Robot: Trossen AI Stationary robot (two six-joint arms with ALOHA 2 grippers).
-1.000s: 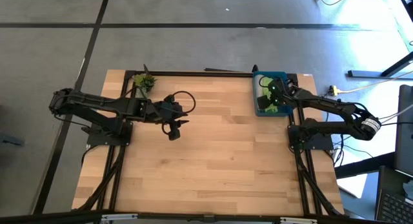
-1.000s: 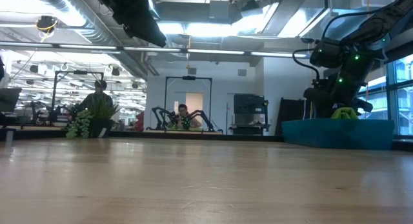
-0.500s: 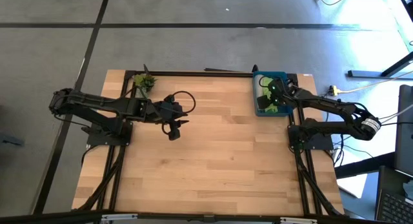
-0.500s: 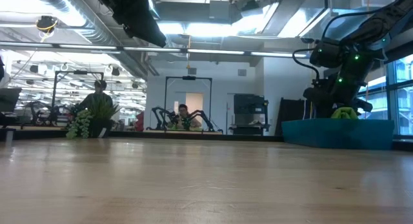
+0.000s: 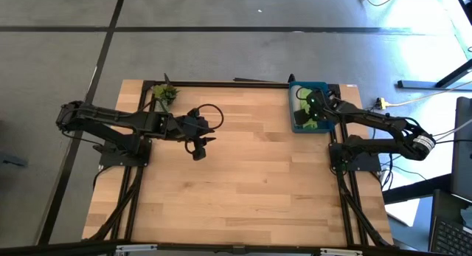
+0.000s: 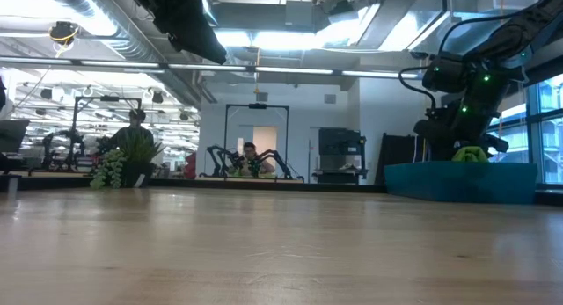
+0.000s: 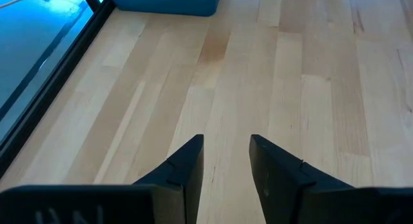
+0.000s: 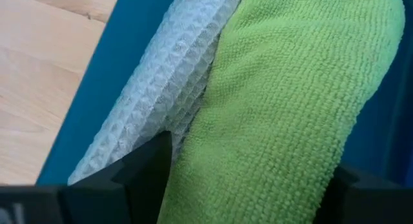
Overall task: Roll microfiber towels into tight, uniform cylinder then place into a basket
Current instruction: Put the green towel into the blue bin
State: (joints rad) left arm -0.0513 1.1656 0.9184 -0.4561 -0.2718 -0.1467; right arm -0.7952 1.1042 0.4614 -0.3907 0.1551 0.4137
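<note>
The bright green towel is rolled up and lies in the blue basket at the table's far right. The light grey towel, also rolled, lies against its side. My right gripper reaches down into the basket and is part open around the green roll. The roll also shows in the high view and above the basket wall in the low view. My left gripper hovers over bare wood left of the table's middle. It is open by a narrow gap and empty. My right gripper has the green roll between its two fingers, one finger at the side that meets the grey towel and one at the opposite side. The fingers lie across the roll. The roll lies in the basket, against the grey towel.
A small green plant sprig lies at the table's far left corner. Bare wood takes up the middle and near part of the table. The room behind shows desks, another robot rig and a person far off.
</note>
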